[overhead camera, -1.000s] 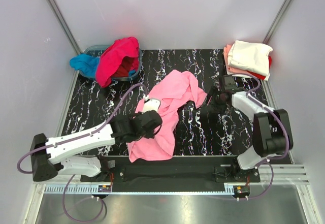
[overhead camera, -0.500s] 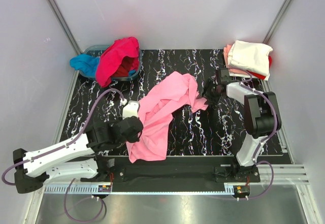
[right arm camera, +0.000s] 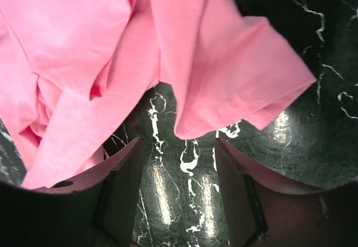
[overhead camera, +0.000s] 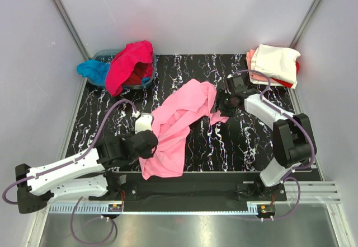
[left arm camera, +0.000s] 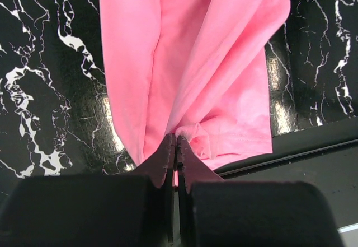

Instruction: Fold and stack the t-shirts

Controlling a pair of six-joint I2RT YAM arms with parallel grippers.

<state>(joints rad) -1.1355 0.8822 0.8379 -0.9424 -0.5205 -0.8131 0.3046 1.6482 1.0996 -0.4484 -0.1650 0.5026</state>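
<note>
A light pink t-shirt point(overhead camera: 178, 125) lies crumpled across the middle of the black marbled table. My left gripper point(overhead camera: 150, 144) is shut on its near left edge; the wrist view shows the cloth point(left arm camera: 190, 62) bunched at the closed fingertips point(left arm camera: 168, 149). My right gripper point(overhead camera: 220, 102) is open just beside the shirt's far right corner, with the pink sleeve edge point(right arm camera: 235, 84) just ahead of the open fingers point(right arm camera: 120, 174) and nothing between them. A hot pink t-shirt point(overhead camera: 128, 63) and a bright blue one point(overhead camera: 92, 69) hang over the basin. A cream white t-shirt point(overhead camera: 275, 62) tops a folded stack with salmon and red beneath.
The grey-blue basin point(overhead camera: 105, 54) stands at the far left corner of the table. The folded stack sits at the far right corner. The table's near edge point(overhead camera: 224, 173) runs along a black rail. White walls enclose the cell.
My left gripper pulled back toward the near left, dragging the pink shirt's edge with it, then held still. My right gripper moved left up to the shirt's far right corner.
</note>
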